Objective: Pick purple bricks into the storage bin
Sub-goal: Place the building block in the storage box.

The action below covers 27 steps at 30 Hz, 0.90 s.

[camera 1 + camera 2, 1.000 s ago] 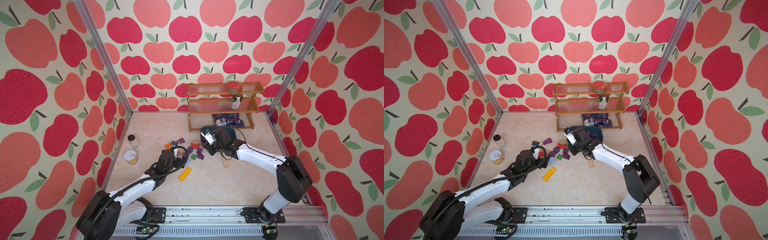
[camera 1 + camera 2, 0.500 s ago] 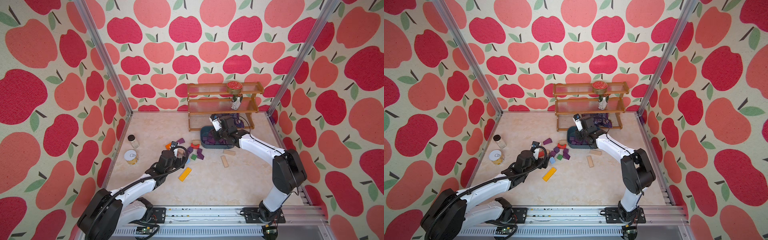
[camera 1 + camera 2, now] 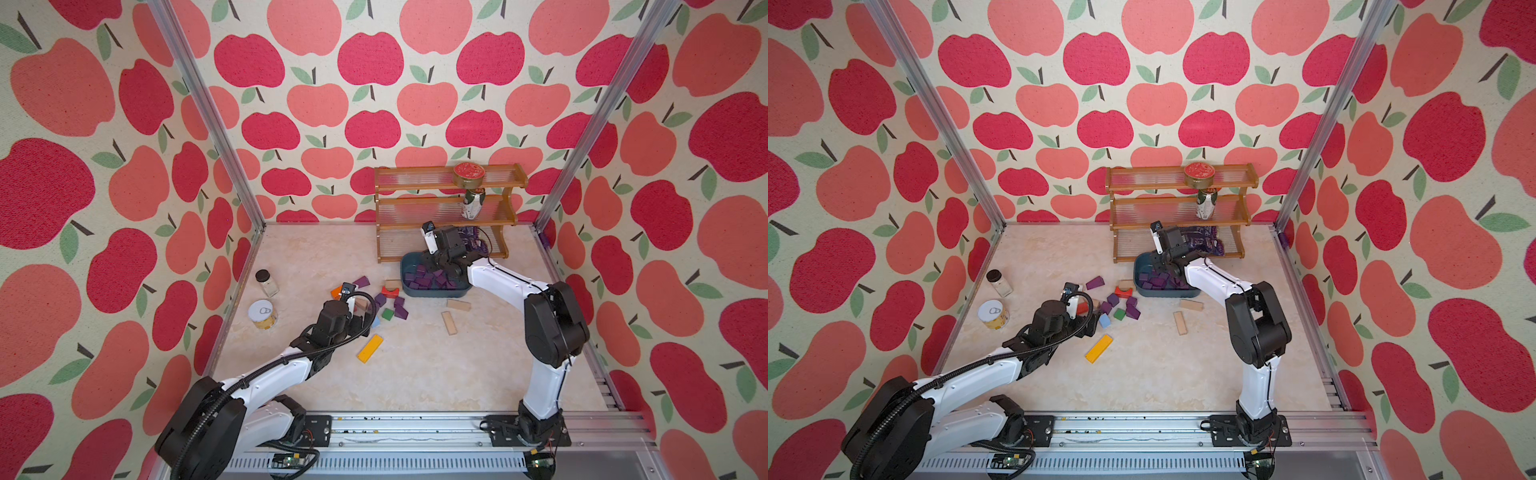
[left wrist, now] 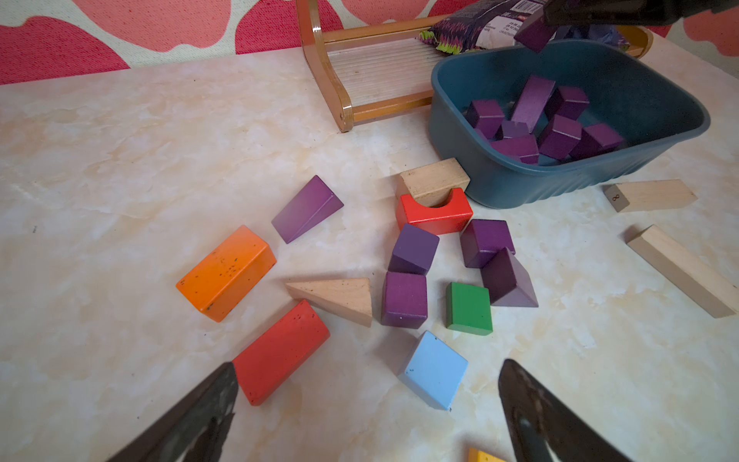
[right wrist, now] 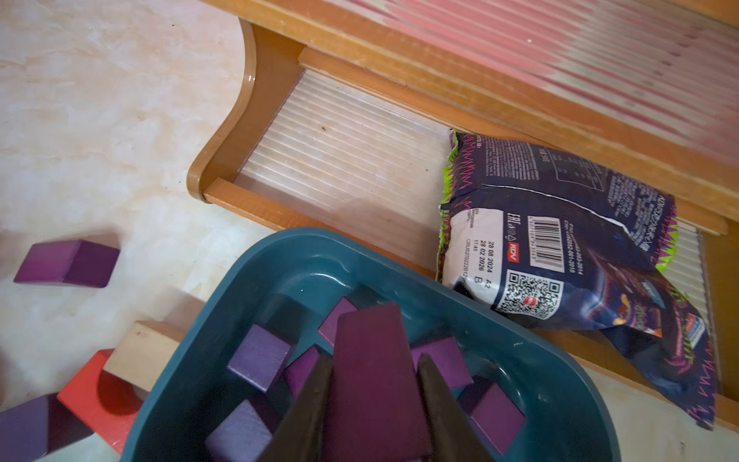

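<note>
My right gripper (image 5: 374, 384) is clenched on a long purple brick (image 5: 370, 332) and hangs over the storage bin (image 5: 280, 240), where many purple bricks (image 4: 532, 132) already lie heaped. The left gripper (image 4: 368, 364) hovers above the loose blocks on the table, its jaws spread wide and empty.

My worry on the right is the drop. The heap is uneven, and in the left wrist view the brick looks close to the bin's far wall. A release here could bounce it off the pile or the rim, towards the snack bag (image 5: 560, 240) on the wooden rack (image 5: 256, 200).

On the left, two purple cubes (image 4: 414, 248) touch each other. One also touches the red arch block (image 4: 434, 216), and a green cube (image 4: 468, 308) sits just beside them — jaws this wide may catch the wrong neighbour or shove the bricks apart.
</note>
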### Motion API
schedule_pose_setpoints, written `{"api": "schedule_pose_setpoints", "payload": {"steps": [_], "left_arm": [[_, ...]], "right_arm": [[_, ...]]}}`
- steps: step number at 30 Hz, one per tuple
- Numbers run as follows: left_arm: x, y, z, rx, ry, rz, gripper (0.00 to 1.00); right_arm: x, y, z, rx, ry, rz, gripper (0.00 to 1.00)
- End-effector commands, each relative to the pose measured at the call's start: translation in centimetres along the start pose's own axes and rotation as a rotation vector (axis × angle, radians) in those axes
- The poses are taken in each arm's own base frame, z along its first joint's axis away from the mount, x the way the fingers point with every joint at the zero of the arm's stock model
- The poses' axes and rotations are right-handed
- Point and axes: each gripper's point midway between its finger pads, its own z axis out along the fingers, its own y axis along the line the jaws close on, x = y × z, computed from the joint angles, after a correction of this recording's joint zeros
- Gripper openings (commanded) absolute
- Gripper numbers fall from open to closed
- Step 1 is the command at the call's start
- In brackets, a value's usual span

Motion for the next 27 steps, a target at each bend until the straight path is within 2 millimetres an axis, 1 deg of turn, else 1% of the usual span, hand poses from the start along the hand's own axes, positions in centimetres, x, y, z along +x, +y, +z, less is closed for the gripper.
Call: {"api": "schedule_pose_setpoints", "payload": {"steps": [1,3,5,7,11,15,18,22,24,26,27], "left_arm": [[-1.3,0.0,0.0,0.002,-0.028,-0.026,0.99],[-1.2,0.0,0.0,0.003,-0.024,-0.027,1.00],[-1.2,-0.1,0.1,0.006,-0.023,-0.028,0.99],[-1.2,-0.1,0.1,0.005,-0.023,-0.027,0.99],[-1.3,0.0,0.0,0.002,-0.025,-0.026,0.99],[-1.4,0.0,-0.2,0.002,-0.031,-0.025,0.99],[-1.5,0.0,-0.3,0.005,-0.037,-0.028,0.99],[-1.8,-0.1,-0.7,0.010,-0.050,-0.031,0.99],[-1.9,0.0,-0.8,0.009,-0.056,-0.034,0.99],[-1.9,0.1,-0.8,0.009,-0.058,-0.037,0.99],[-1.8,0.0,-0.8,0.010,-0.058,-0.037,0.99]], "right_arm": [[-0.1,-1.1,-0.5,0.059,-0.023,0.031,0.36],[-0.1,-1.0,-1.0,0.050,-0.036,0.030,0.45],[-0.1,-0.9,-1.5,0.040,-0.050,0.028,0.57],[0.0,-0.8,-1.8,0.034,-0.053,0.018,0.64],[-0.2,-0.8,-2.7,0.029,-0.076,0.028,0.71],[-1.0,0.0,-4.6,-0.037,-0.129,0.049,0.72],[-1.8,0.7,-6.4,-0.093,-0.153,0.077,0.72],[-2.6,1.5,-9.5,-0.173,-0.193,0.130,0.75],[-2.2,0.7,-10.8,-0.141,-0.173,0.177,0.82],[-1.8,0.7,-12.1,-0.150,-0.161,0.175,0.90],[-1.7,0.9,-12.7,-0.160,-0.162,0.171,0.92]]}}
